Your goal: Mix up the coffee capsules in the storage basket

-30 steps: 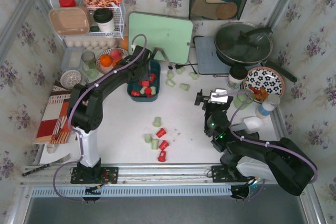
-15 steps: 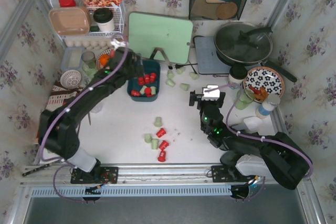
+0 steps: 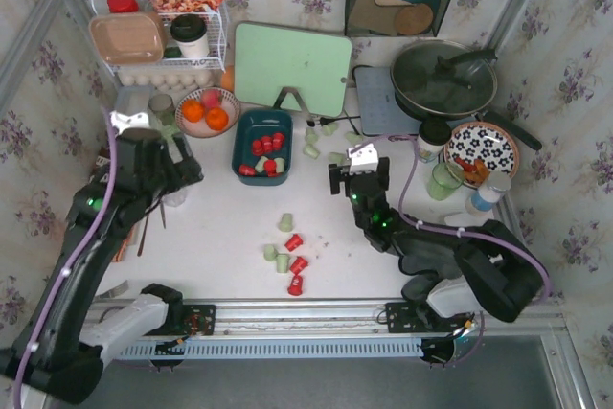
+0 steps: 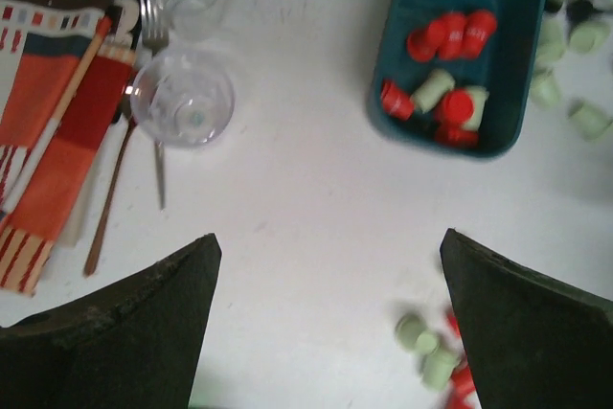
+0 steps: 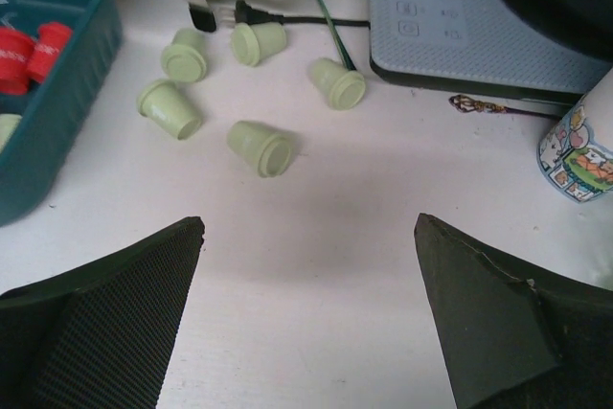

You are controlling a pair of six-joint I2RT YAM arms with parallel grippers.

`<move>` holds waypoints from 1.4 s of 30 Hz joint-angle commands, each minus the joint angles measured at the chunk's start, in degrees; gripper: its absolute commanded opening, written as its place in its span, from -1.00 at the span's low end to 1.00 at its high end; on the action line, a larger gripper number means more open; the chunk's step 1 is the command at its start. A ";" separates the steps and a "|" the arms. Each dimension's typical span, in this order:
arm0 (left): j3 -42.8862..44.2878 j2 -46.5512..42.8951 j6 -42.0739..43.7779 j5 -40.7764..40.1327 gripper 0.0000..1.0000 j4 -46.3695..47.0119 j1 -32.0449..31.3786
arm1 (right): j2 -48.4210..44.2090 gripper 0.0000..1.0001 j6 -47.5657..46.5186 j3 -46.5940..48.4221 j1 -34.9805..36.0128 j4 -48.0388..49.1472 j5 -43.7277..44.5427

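White counter across the middle of the top view, cluttered along its upper edge. Left arm down the left side of that frame, right arm across the lower right. Pale green board in the upper centre.

Just below the board's left corner, the storage basket: dark teal, flat on the counter, in the upper right of the left wrist view and at the left edge of the right wrist view. Touched by neither arm.

Left claw spread wide and empty, at the left of the top view, well apart from the basket, with a clear glass at the upper left of its own view. Right claw likewise spread wide, pinching nothing, right of centre in the top view.

Coffee capsules in three groups. Inside the basket, mostly red with a couple of pale green, gathered toward its lower end. Right of the basket, five pale green ones on their sides on the bare counter, just above the right claw's fingers in the right wrist view, not touching them. In the lower centre of the top view, a loose cluster of red and pale green, well apart from the basket.
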 commanded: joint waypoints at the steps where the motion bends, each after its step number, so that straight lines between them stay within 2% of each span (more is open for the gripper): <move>1: -5.48 -9.51 7.75 4.37 0.98 -6.54 0.06 | 4.32 1.00 1.45 3.48 -1.43 -4.23 -2.68; 3: -9.22 -14.46 10.44 5.05 0.98 -5.57 -0.01 | 7.16 1.00 1.64 5.95 -2.41 -6.45 -4.49; 9: -21.65 -25.58 10.08 3.07 0.99 1.07 0.07 | 15.14 0.95 1.97 14.85 -5.38 -13.21 -9.87; 13: -20.56 -25.98 10.48 2.19 0.99 -0.38 0.08 | 20.89 0.78 3.55 21.63 -7.70 -18.45 -13.48; 20: -21.29 -28.80 10.63 4.32 0.99 0.12 0.06 | 29.25 0.67 5.67 29.54 -11.22 -19.72 -18.24; 24: -21.37 -30.22 10.50 4.19 0.98 0.12 0.06 | 33.56 0.63 5.84 34.23 -13.00 -23.39 -17.50; 36: -21.53 -31.79 10.49 3.81 0.98 0.13 0.02 | 36.99 0.46 7.57 35.67 -13.59 -25.86 -22.36; 42: -21.59 -31.54 10.51 3.75 0.98 0.12 0.00 | 36.63 0.26 9.09 35.38 -13.58 -26.30 -24.89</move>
